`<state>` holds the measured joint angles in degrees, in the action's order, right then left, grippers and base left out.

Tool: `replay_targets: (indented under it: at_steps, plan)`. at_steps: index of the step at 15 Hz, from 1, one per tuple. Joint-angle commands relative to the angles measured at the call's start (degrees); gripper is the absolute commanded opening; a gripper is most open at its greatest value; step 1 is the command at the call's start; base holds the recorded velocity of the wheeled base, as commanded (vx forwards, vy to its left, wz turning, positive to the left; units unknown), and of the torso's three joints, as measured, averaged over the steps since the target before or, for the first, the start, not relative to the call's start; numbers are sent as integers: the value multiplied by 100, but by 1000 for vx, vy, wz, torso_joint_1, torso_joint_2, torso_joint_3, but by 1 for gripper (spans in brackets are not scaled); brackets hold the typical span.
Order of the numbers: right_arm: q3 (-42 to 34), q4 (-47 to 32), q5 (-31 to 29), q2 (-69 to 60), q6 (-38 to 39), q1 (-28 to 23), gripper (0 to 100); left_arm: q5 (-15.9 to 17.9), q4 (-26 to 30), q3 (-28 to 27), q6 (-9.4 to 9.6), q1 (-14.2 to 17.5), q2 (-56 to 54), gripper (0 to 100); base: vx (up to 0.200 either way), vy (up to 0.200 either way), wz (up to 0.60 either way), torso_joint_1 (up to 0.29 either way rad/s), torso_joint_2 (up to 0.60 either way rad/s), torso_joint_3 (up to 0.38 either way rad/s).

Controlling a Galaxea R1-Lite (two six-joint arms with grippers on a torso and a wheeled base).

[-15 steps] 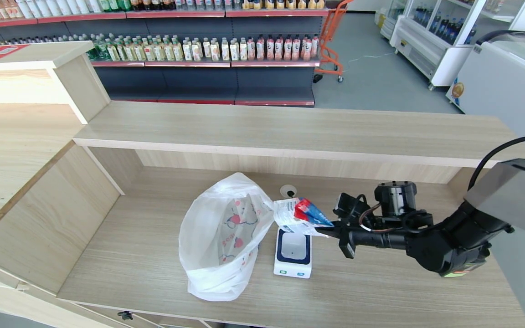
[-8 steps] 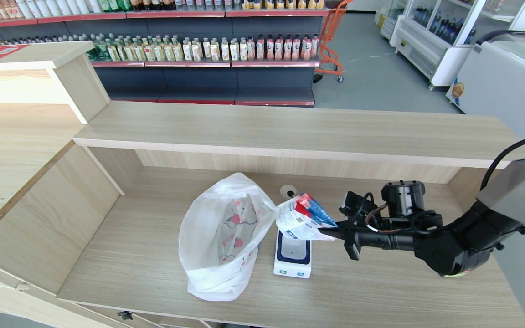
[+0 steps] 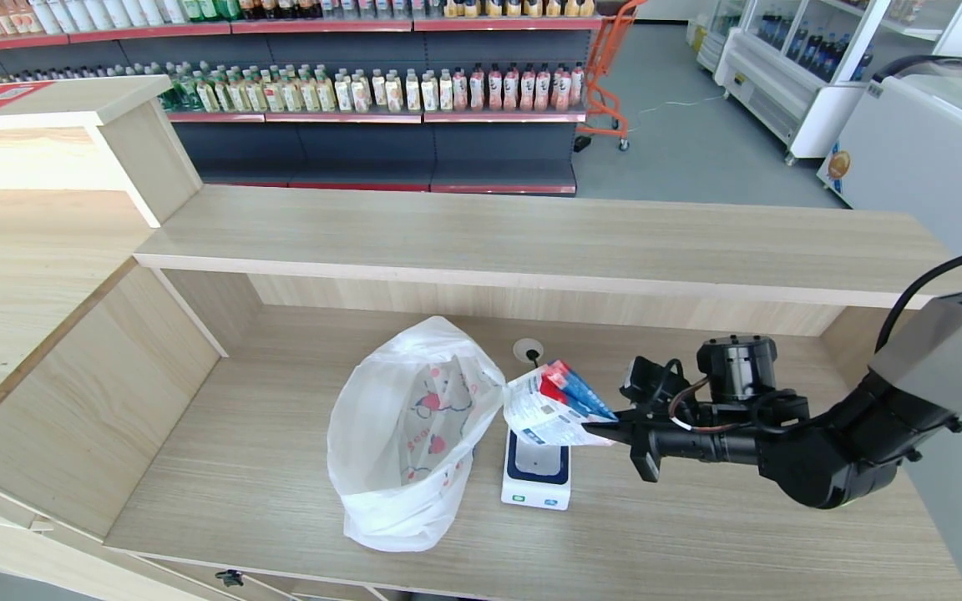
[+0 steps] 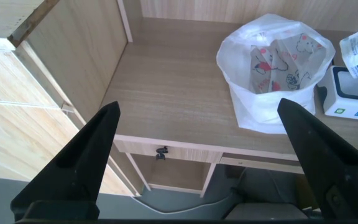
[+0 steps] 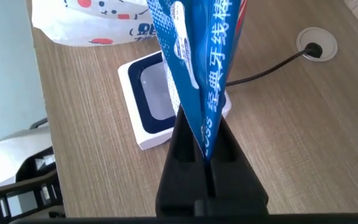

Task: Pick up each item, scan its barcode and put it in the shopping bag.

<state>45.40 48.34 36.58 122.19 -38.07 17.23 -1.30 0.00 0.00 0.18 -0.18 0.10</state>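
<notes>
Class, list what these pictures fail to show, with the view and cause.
Head view: print on the packet, too small.
Head view: far part of the scanner, covered by the packet.
Head view: bottom of the shopping bag, under its own folds.
Left wrist view: packet cut off by the edge.

The scanner (image 3: pixel 537 472) has the bag (image 3: pixel 410 434) tight at its 9 o'clock, perhaps touching. The packet (image 3: pixel 554 405) hangs over its 12 o'clock end. Bare counter (image 3: pixel 698 534) lies open from 3 to 6 o'clock. The raised ledge (image 3: pixel 531 242) walls off 12.
</notes>
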Motion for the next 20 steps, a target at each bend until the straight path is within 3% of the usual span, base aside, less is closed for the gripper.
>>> replay_targets:
  at_steps: [1, 10, 12, 15, 18, 20]
  plan:
    - [13, 9, -2, 51, -7, 9, 0, -1, 0, 0, -1, 1, -1, 100, 0, 0, 0, 0, 0, 0]
    - [31, 9, -20, 42, 195, 53, 0, -1, 0, -9, -1, 1, -1, 100, 0, 0, 0, 0, 0, 0]
    - [-66, 0, -20, -459, 1206, -97, 0, -1, 0, 0, -1, 1, -1, 100, 0, 0, 0, 0, 0, 0]
    - [-831, -52, -46, -1988, 3376, -290, 0, -1, 0, 0, -1, 1, -1, 100, 0, 0, 0, 0, 0, 0]
    - [-1929, -140, -37, -3201, 4167, -316, 0, -1, 0, 0, -1, 1, -1, 100, 0, 0, 0, 0, 0, 0]
    - [-1973, -316, -37, -3324, 4326, -272, 0, -1, 0, 0, -1, 1, -1, 100, 0, 0, 0, 0, 0, 0]
